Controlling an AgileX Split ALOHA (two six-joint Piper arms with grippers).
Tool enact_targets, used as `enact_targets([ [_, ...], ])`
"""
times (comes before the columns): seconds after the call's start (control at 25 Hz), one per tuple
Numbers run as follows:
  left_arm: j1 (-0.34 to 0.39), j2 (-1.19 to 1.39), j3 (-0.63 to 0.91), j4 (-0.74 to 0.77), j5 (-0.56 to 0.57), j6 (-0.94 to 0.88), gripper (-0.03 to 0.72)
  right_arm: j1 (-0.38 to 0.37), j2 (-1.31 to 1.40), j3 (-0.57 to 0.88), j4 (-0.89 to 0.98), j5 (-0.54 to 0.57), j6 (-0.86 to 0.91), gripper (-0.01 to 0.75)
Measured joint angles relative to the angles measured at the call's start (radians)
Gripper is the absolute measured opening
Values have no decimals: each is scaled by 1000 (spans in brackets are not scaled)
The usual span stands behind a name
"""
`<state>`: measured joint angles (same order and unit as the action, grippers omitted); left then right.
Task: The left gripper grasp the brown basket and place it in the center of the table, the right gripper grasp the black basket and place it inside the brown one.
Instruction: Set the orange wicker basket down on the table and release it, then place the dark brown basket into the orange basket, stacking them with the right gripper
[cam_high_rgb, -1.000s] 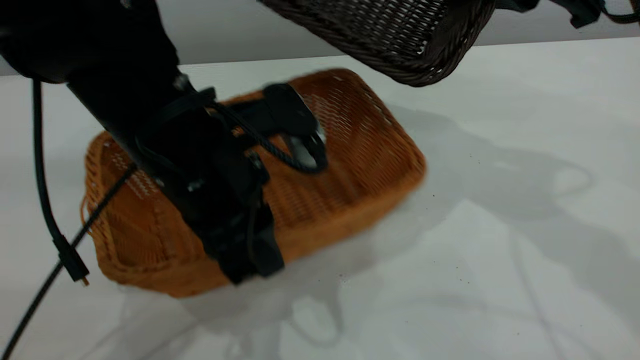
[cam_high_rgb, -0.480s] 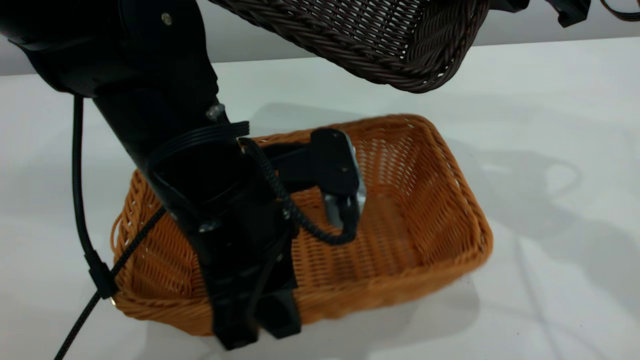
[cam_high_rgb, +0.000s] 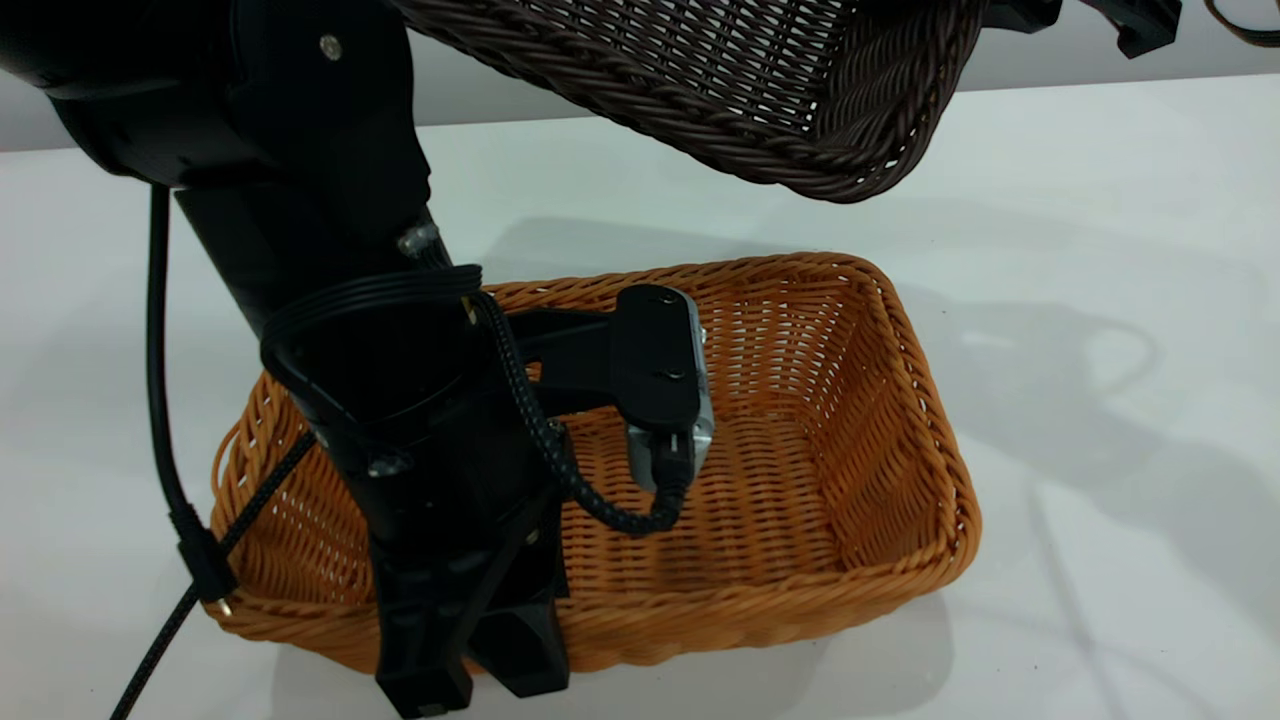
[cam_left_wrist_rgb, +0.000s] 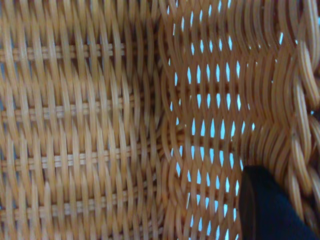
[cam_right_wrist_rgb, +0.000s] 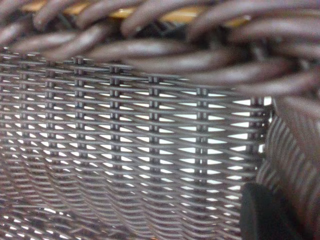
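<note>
table (cam_high_rgb: 1100, 420): white and flat; the brown basket stands on it, the table's near corners are cut off by the exterior view's edge.
brown basket (cam_high_rgb: 800, 500): it sits flat on the table, opening up, about the middle of the exterior view. my left arm covers much of its near left side.
black basket (cam_high_rgb: 720, 90): it hangs in the air, tilted, above the far side of the brown basket and apart from it. its upper part is cut off by the top edge of the exterior view.
my left gripper (cam_high_rgb: 470, 655): it is at the near long rim of the brown basket, with one finger inside the wall and one outside, so i hold that rim. in the left wrist view only one dark fingertip (cam_left_wrist_rgb: 267, 207) shows against the weave.
my right gripper (cam_high_rgb: 1130, 20): mostly out of the exterior view at the top right, at the raised end of the black basket. the right wrist view shows one fingertip (cam_right_wrist_rgb: 265, 212) against the dark wall, so i hold it there.
</note>
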<state>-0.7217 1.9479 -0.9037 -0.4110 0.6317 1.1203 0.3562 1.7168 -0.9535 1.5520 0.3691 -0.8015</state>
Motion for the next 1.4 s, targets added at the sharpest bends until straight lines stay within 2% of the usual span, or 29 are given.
enact_targets([
  [0.32, 0, 0, 0, 5, -12, -50, 138, 0, 0, 0, 0, 1, 0, 120],
  [0.4, 1, 0, 0, 3, -19, -58, 202, 0, 0, 0, 0, 1, -1, 120],
  [0.64, 2, -30, 1, 8, -46, -68, 475, 0, 0, 0, 0, 9, -1, 120],
  [0.76, 2, -86, 1, 6, -40, -80, 545, 0, 0, 0, 0, 10, -1, 120],
  [1.12, 1, -314, 0, -67, 96, -79, 563, 0, 0, 0, 0, 12, 1, 120],
  [1.4, 1, -587, 0, -111, 106, -73, 563, 0, 0, 0, -1, 110, 3, 120],
])
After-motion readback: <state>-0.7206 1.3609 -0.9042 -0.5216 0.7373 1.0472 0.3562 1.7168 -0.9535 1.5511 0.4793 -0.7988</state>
